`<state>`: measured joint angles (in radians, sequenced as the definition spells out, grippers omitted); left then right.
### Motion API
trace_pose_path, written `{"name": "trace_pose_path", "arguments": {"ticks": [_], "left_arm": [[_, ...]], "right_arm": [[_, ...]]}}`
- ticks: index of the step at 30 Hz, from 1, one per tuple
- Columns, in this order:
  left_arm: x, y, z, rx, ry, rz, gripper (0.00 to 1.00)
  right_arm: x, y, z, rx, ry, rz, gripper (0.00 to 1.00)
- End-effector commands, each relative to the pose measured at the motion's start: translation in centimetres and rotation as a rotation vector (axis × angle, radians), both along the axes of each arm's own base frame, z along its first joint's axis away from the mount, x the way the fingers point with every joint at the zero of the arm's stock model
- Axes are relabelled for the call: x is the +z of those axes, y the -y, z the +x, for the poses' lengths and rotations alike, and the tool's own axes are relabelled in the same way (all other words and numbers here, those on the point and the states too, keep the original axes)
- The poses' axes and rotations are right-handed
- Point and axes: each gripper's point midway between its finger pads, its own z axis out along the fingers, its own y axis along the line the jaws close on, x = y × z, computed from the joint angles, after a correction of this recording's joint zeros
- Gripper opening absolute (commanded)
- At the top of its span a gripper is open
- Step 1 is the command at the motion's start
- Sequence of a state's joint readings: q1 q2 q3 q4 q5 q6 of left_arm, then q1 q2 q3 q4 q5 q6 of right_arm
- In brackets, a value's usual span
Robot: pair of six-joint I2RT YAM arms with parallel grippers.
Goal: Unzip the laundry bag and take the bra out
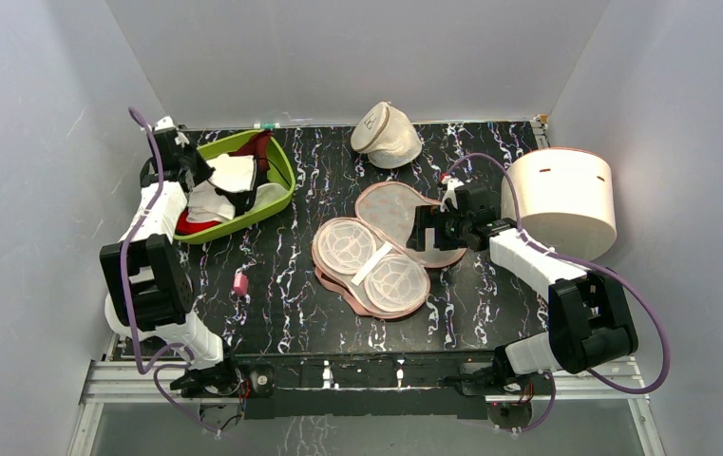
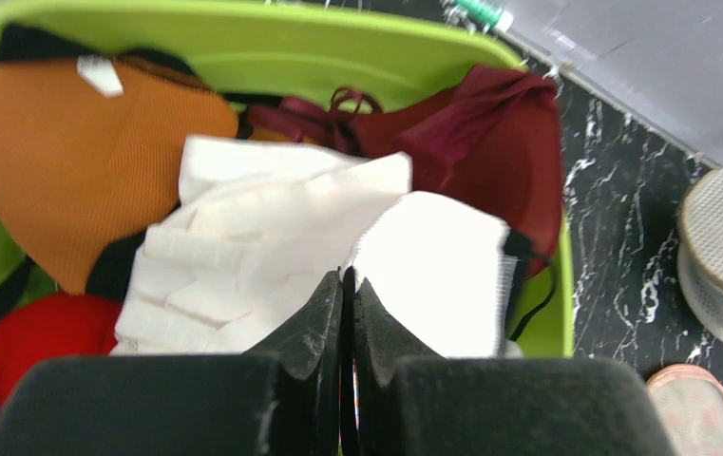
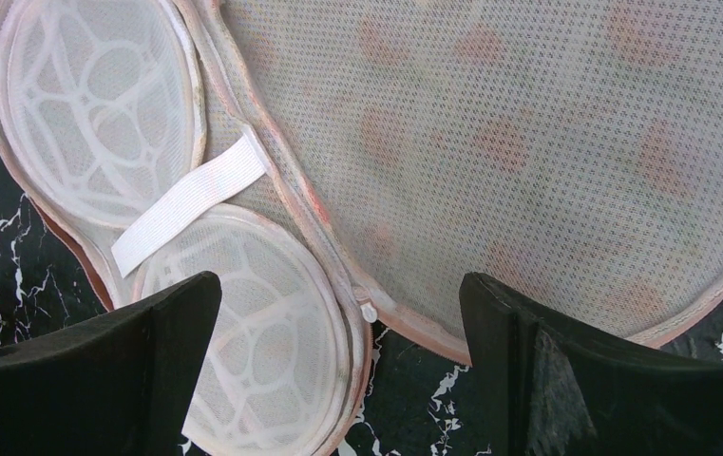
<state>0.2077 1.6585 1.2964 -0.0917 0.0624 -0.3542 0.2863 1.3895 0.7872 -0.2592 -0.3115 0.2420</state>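
The peach-pink laundry bag [image 1: 405, 214] lies open in the middle of the table, its pink mesh lid [image 3: 547, 142] folded back. Its two white mesh cup domes [image 3: 91, 104] and a white elastic band [image 3: 191, 199] are exposed, with no bra inside. My right gripper [image 3: 340, 285] is open just above the bag's rim, with the zip pull [image 3: 369, 312] between its fingers; it also shows in the top view [image 1: 430, 228]. The white bra [image 2: 438, 275] with black edging lies in the green bin [image 2: 272, 43]. My left gripper [image 2: 348, 285] is shut at the bra's edge, above the bin, and also shows in the top view [image 1: 191, 163].
The bin [image 1: 281, 180] at the back left also holds orange [image 2: 72, 152], maroon [image 2: 490, 133] and red [image 2: 44, 332] garments and a white cloth [image 2: 243, 237]. A cream domed pouch [image 1: 386, 133] stands at the back. A round white bag [image 1: 561, 199] stands at the right. A small pink item [image 1: 239, 283] lies front left.
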Motion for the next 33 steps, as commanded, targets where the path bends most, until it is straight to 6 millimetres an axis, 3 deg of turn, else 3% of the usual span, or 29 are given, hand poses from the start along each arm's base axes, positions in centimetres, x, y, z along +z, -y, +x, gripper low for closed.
{"name": "trace_pose_path", "arguments": {"ticks": [1,4,8,12,15,20,26,30,33], "left_arm": [[-0.2,-1.3,0.6,0.033,0.077,-0.058,0.0],[-1.8,-2.0,0.7,0.029,0.069,-0.092,0.0],[-2.4,-1.8,0.7,-0.017,0.101,-0.094,0.0],[-0.6,-1.5,1.0,-0.049,0.157,-0.104,0.0],[0.6,-1.9,0.7,-0.046,0.18,-0.086,0.06],[2.0,-3.4,-0.3,0.002,0.207,-0.036,0.36],[3.1,-3.4,-1.1,0.004,0.235,-0.011,0.73],[4.0,-3.6,-1.7,0.007,0.245,0.025,0.92],[5.1,-3.9,-2.4,0.017,0.252,0.064,0.97]], "right_arm": [[1.5,-0.5,0.3,0.009,0.046,0.027,0.98],[1.7,-0.5,0.4,0.007,0.046,0.025,0.98],[1.7,-0.6,0.5,0.005,0.038,0.026,0.98],[1.7,-1.2,0.9,0.007,0.02,0.053,0.98],[1.9,-1.8,1.2,0.016,0.013,0.078,0.98],[1.9,-1.9,1.4,0.016,0.006,0.075,0.98],[1.8,-1.4,1.2,0.008,-0.001,0.048,0.98],[2.1,-0.7,1.4,-0.001,0.012,0.004,0.98],[2.4,0.0,1.6,-0.015,0.023,-0.035,0.98]]}}
